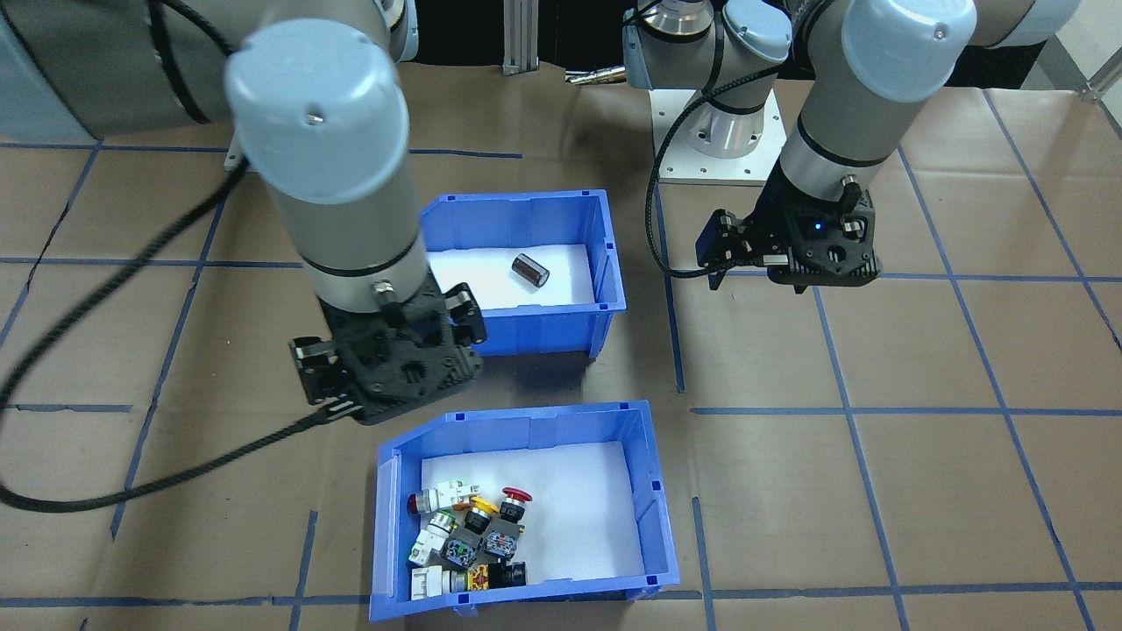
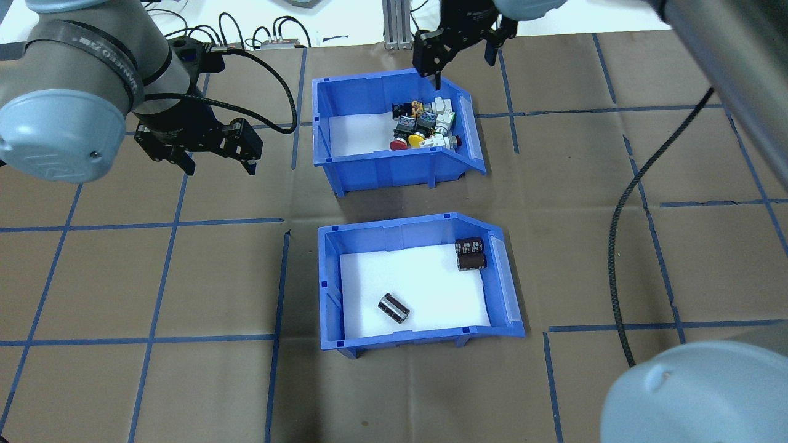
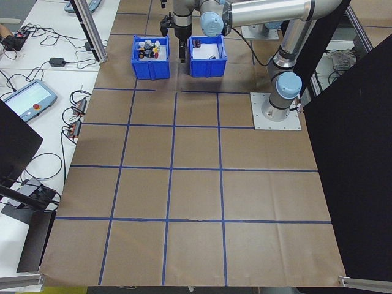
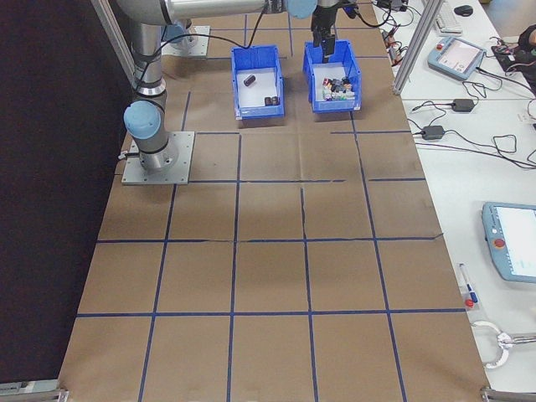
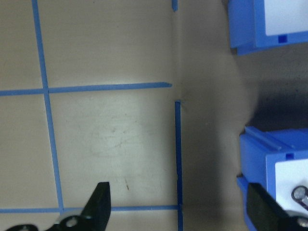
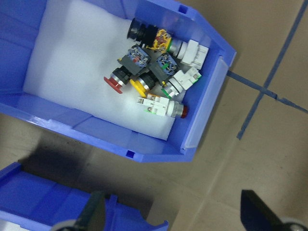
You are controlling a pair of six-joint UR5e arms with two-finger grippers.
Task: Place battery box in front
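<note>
Battery box [image 2: 418, 280] sits on the table nearer the robot, at 6 o'clock from the switch bin [image 2: 394, 135] in the overhead view; three dark cells lie loose on its white liner. Nothing grips it. Left gripper [image 2: 212, 154] hangs over bare paper at 9 o'clock of the switch bin, jaws spread. Right gripper [image 2: 458, 49] hovers at that bin's far rim, jaws spread, holding nothing. Likely neither arm has committed to the box yet.

In the front-facing view, the right arm [image 1: 342, 219] is covering the battery box's [image 1: 561, 329] left part, hiding two cells. The left wrist view is cropping the box at its right edge; side views are rendering the contents tiny.
</note>
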